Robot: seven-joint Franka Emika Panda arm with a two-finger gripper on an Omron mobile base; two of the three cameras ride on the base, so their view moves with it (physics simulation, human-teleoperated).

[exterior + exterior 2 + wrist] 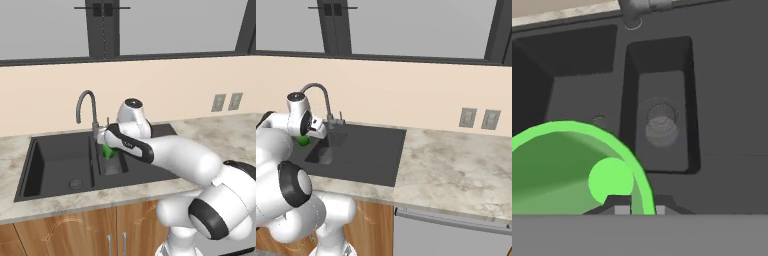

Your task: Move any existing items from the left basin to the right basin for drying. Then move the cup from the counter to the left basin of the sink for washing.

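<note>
Above the dark sink, the tool was pinched narrowly on the rim of the green cup, one fingertip inside the wall and one outside, the cup held in the air with its open mouth facing the hand camera. From the left base view, the cup hung just over the ridge between the two basins, below the white arm's wrist. Under it lay the wide left basin, its round drain showing. Just beyond the ridge, the narrow right basin held a faint see-through glass, standing over the drain. Behind the basins rose the grey curved tap. Farther right, the beige stone surface ran toward two wall sockets under the window.
</note>
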